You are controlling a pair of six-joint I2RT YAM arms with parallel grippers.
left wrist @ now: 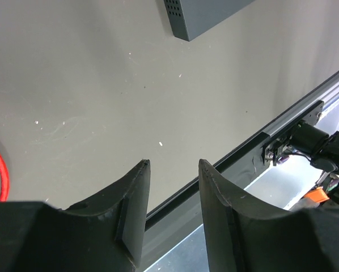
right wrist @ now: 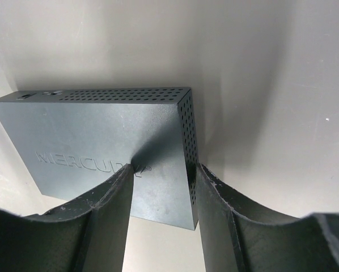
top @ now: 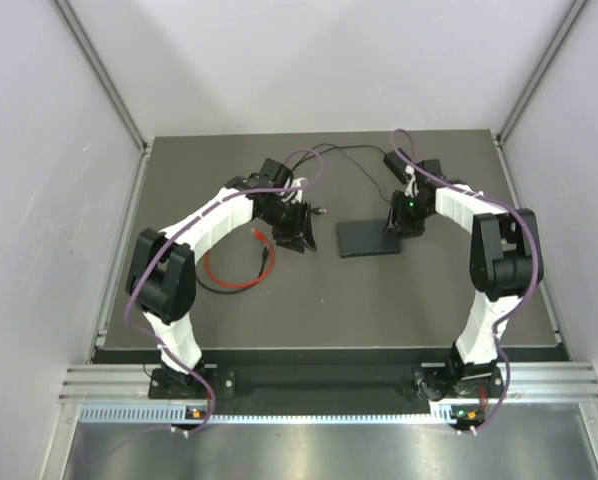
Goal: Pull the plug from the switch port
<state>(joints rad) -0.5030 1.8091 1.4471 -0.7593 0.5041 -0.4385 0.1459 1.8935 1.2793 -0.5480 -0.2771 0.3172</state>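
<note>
The switch (top: 367,238) is a flat black box lying mid-table; no cable shows in it, and I cannot make out its port. My right gripper (top: 397,228) stands on its right end. In the right wrist view the switch (right wrist: 101,141) fills the left half. The right gripper (right wrist: 164,169) straddles its near corner, one fingertip (right wrist: 124,173) on the top face and the other beside the perforated side. A red cable (top: 241,275) lies curled to the left, its plug end (top: 262,237) loose on the table. My left gripper (top: 301,240) hovers beside it, and the left wrist view shows this gripper (left wrist: 174,164) open and empty.
A thin black cord (top: 349,150) runs along the back of the table towards a small black brick (top: 394,160) behind the right arm. White walls enclose three sides. An aluminium rail (top: 329,385) carries both bases at the near edge. The red cable (left wrist: 2,170) shows at the left wrist view's edge.
</note>
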